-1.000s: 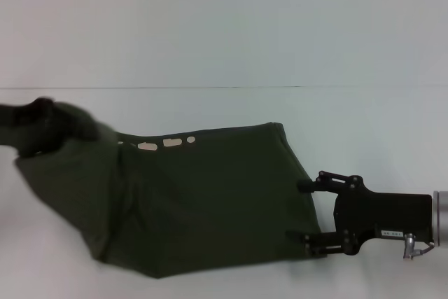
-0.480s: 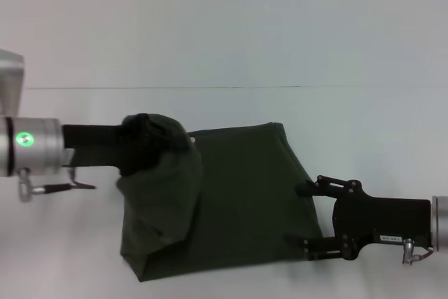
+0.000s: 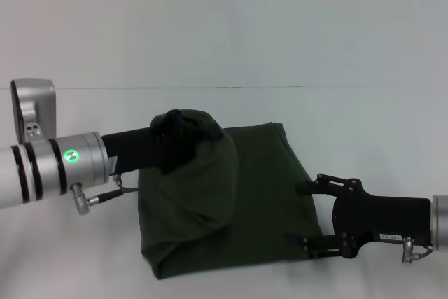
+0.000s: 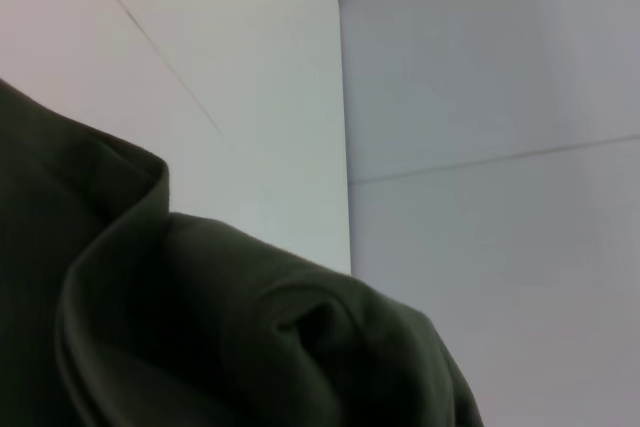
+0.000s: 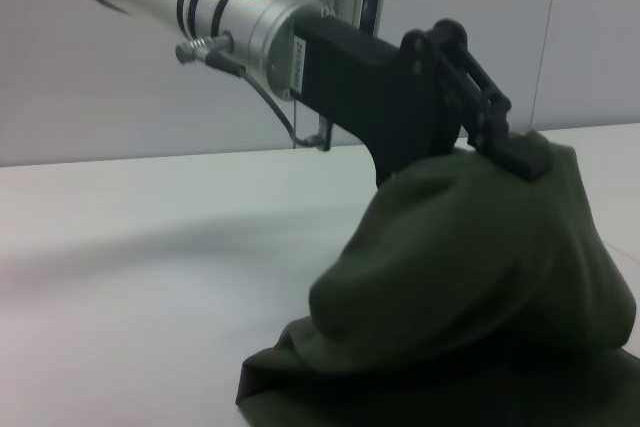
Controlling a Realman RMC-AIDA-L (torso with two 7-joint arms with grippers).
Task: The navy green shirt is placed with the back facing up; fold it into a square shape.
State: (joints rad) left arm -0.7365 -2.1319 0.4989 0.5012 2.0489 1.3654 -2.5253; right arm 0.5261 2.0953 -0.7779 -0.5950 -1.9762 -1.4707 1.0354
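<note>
The navy green shirt (image 3: 259, 187) lies on the white table (image 3: 77, 257), its left part lifted and doubled over toward the right. My left gripper (image 3: 180, 122) is shut on a bunched fold of the cloth and holds it above the middle of the garment; the right wrist view shows that left gripper (image 5: 518, 152) clamped on the raised shirt (image 5: 470, 277). Dark cloth of the shirt (image 4: 200, 337) fills the lower left wrist view. My right gripper (image 3: 304, 213) is open at the shirt's right edge, one finger near the middle of that edge and the other near its front end.
A pale wall (image 3: 224, 19) rises behind the table's far edge. Bare tabletop runs to the left of the shirt, in front of it and behind it.
The left gripper has carried the shirt's left part rightward over the rest, making the garment narrower. The pale lettering no longer shows. The right arm has stayed put.
</note>
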